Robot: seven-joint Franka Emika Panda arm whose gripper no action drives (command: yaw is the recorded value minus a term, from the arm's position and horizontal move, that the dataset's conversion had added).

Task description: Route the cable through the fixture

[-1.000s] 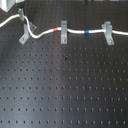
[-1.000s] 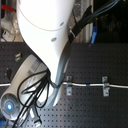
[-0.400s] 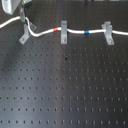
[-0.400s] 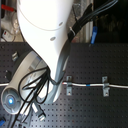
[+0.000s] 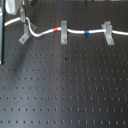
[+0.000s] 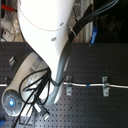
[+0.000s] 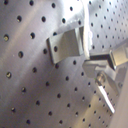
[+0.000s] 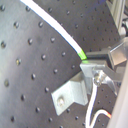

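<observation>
Second wrist view shows the gripper (image 8: 95, 67) pinching the white cable (image 8: 50, 25) at its green band, directly above the diagonal grey fixture (image 8: 72, 90). First exterior view has the cable (image 5: 75, 31) running on through the two squarely facing clips (image 5: 63, 31) on the black perforated table (image 5: 65, 85).

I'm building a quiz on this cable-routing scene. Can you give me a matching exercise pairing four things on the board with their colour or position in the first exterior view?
Things:
1. tape band between the diagonal clip and the middle clip
2. tape band between the middle clip and the far clip
3. fixture, the diagonally turned clip
4. square-facing clip

Descriptions:
A. nearest the first exterior view's right edge
B. red
C. nearest the first exterior view's left edge
D. blue

Pairs: 1-B, 2-D, 3-C, 4-A
</observation>
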